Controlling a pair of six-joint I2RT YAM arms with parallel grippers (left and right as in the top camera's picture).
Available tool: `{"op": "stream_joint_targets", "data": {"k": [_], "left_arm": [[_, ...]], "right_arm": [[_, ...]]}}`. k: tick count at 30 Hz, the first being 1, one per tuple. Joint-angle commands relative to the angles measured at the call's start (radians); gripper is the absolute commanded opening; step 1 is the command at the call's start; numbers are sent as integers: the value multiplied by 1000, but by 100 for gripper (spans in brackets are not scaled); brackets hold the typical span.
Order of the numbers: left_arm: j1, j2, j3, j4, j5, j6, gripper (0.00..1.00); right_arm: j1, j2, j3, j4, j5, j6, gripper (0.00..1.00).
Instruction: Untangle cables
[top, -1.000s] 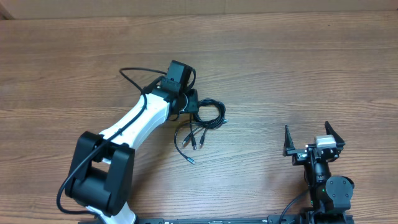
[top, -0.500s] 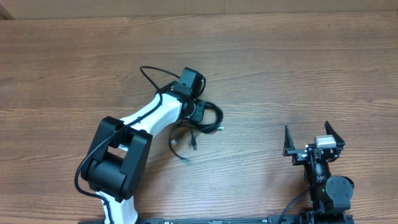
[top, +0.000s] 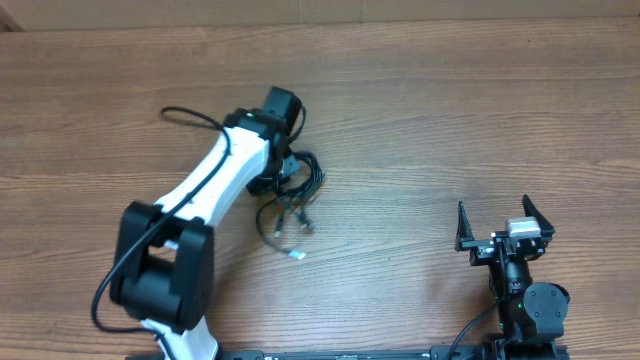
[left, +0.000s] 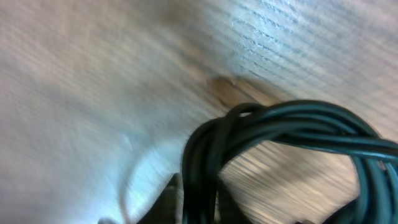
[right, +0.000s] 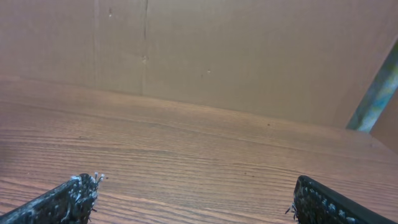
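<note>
The cables are a bundle of thin black cords with silver-tipped plug ends, lying on the wooden table near its middle. My left gripper is over the top of the bundle and is shut on the cables. In the blurred left wrist view, several black strands pass between my fingers. Loose plug ends trail toward the front. My right gripper is open and empty at the front right, far from the cables, and shows the same in its wrist view.
The wooden table spreads all round. A brown cardboard wall stands behind the table's far edge. The thick black wire of my left arm loops out to the left.
My left arm has swung back to the left with the cable bundle in its grip, dragging the cables and their plug ends leftward. The right arm has not moved.
</note>
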Motion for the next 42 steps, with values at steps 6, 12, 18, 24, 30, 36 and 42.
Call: {"op": "stream_joint_targets", "data": {"k": [6,12,18,24,30,36,42], "left_arm": [[-32,-41,21,-21,251,-188,78],[-31,-40,21,32,-81,356,80],[-31,-40,21,99,-180,751,89],[-31,-40,13,152,-53,1048,100],[-31,-40,-26,188,13,1299,97],[-28,-40,-105,280,33,1373,89],[-4,-40,-172,365,33,1355,80]], "right_arm": [[4,-6,-10,6,9,-3,100],[4,-6,-10,6,9,-3,100],[4,-6,-10,6,9,-3,100],[4,-6,-10,6,9,-3,100],[4,-6,-10,6,9,-3,100],[4,-6,-10,6,9,-3,100],[4,-6,-10,6,9,-3,100]]}}
